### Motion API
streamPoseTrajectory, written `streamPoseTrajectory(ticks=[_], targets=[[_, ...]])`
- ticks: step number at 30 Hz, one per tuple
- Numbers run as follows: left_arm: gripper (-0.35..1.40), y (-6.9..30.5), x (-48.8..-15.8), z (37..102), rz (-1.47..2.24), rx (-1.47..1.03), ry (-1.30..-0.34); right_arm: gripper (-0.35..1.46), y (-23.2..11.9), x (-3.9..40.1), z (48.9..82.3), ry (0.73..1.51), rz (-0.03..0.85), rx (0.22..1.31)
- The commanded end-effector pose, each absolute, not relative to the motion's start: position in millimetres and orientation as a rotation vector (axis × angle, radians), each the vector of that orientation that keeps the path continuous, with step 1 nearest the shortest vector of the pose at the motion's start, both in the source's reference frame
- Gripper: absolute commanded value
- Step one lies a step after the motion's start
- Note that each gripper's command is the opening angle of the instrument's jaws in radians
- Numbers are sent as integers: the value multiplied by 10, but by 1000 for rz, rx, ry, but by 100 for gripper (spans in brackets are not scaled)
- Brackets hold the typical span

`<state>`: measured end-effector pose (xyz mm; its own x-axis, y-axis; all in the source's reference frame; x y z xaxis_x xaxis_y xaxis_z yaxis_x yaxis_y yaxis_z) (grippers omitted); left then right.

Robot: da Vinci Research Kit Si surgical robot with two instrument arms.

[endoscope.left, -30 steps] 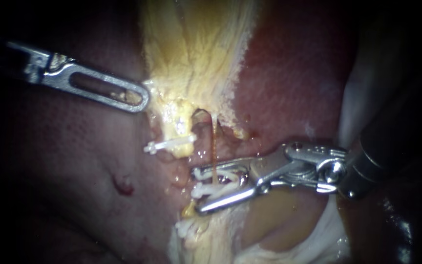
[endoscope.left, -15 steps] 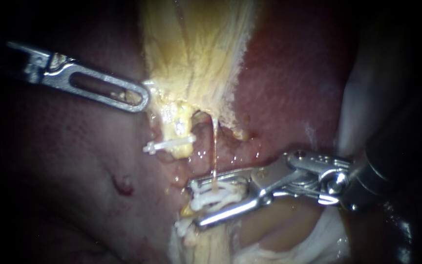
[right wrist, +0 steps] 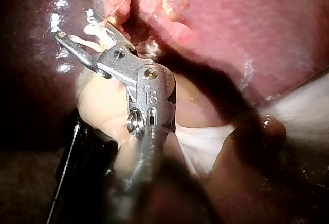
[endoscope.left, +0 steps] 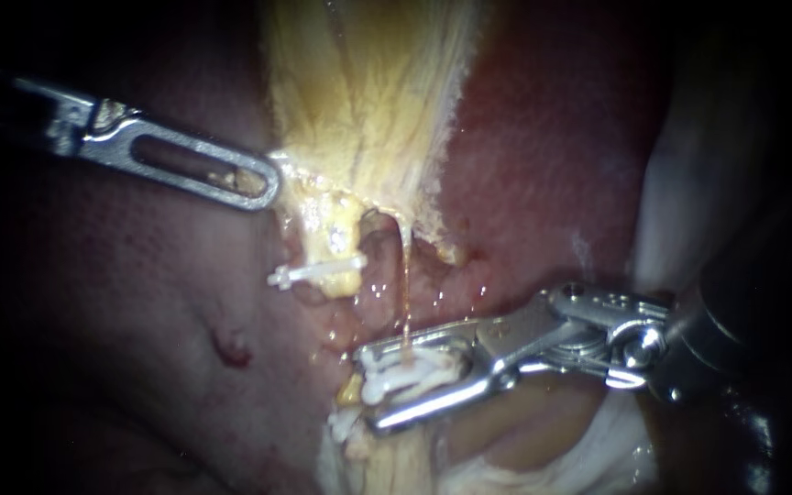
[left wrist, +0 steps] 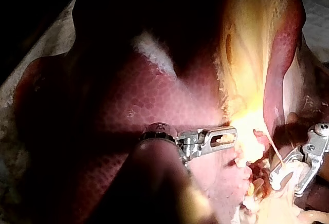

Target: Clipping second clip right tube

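Note:
My right instrument (endoscope.left: 368, 387) comes in from the right, its two jaws still open, holding an unclosed white clip (endoscope.left: 407, 374) that straddles the thin right tube (endoscope.left: 406, 293). That tube hangs stretched from the yellow gallbladder (endoscope.left: 368, 92) down into the jaws. The right wrist view shows the same jaws (right wrist: 77, 26), the clip (right wrist: 97, 38) and the tube (right wrist: 121, 0). To the left, another white clip (endoscope.left: 318, 271) sits across the yellow left tube. A further white clip (endoscope.left: 346, 426) lies just below the jaws. My left instrument (endoscope.left: 269, 181) is shut on the gallbladder's edge, as the left wrist view (left wrist: 232, 136) also shows.
Dark red liver (endoscope.left: 552, 165) surrounds the field, with a small red nick (endoscope.left: 231, 348) at lower left. White membrane-like tissue lies at the right edge and under my right instrument's shaft (endoscope.left: 598, 449). Wet pink tissue (endoscope.left: 368, 302) sits between the two tubes.
My right instrument, with the clip, has slid down along the thin tube and slightly right, and the tube looks more stretched. The left instrument has not moved.

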<state>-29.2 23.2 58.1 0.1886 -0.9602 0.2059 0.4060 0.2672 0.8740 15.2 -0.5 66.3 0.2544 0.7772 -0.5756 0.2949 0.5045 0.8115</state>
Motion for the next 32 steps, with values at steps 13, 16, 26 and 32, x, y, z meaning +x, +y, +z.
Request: streamPoseTrajectory(ticks=[13, 16, 26, 32], targets=[[-35, 232, -292, 580, -1110, 776, -894, -35, -6, 148, 661, 1302, 396, 1128], [-35, 232, -292, 580, -1110, 776, -894, -35, -7, 148, 661, 1292, 414, 1142], [-35, 232, -291, 581, -1110, 776, -894, -35, -7, 146, 661, 1284, 423, 1149], [-35, 232, -291, 581, -1110, 777, -894, -35, -7, 146, 661, 1284, 422, 1150]])
